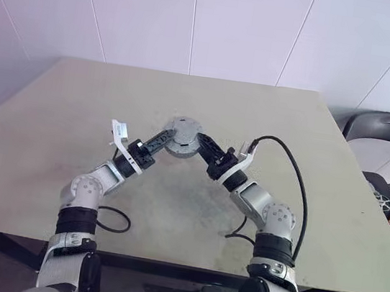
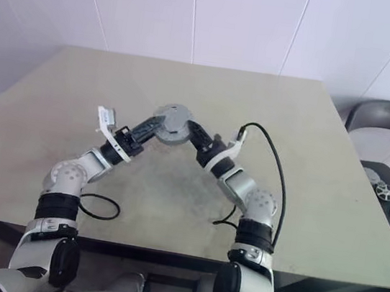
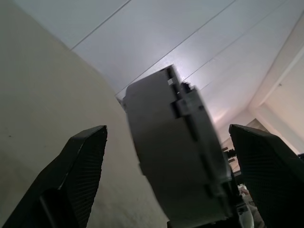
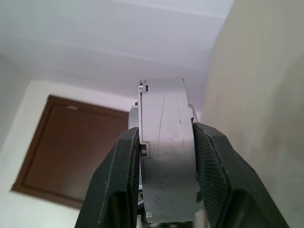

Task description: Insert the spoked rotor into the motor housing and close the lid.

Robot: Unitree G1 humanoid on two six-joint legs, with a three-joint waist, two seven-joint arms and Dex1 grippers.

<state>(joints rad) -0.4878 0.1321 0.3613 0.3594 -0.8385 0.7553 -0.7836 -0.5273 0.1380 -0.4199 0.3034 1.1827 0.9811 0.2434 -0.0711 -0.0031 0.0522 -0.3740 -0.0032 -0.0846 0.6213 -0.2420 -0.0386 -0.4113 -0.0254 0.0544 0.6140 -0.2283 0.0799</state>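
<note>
Above the beige tabletop [image 1: 50, 140], the thick round silver motor housing [image 1: 182, 138] sits clamped edge-on across its flat faces in the right gripper [image 4: 164, 152]. It lies between the spread, empty fingers of the left gripper [image 3: 166, 156], untouched by them; the right gripper is nearest.

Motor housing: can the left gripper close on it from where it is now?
Probably yes: the left gripper stands open with the motor housing between its fingers, nothing between. The right gripper already clamps the housing.
</note>
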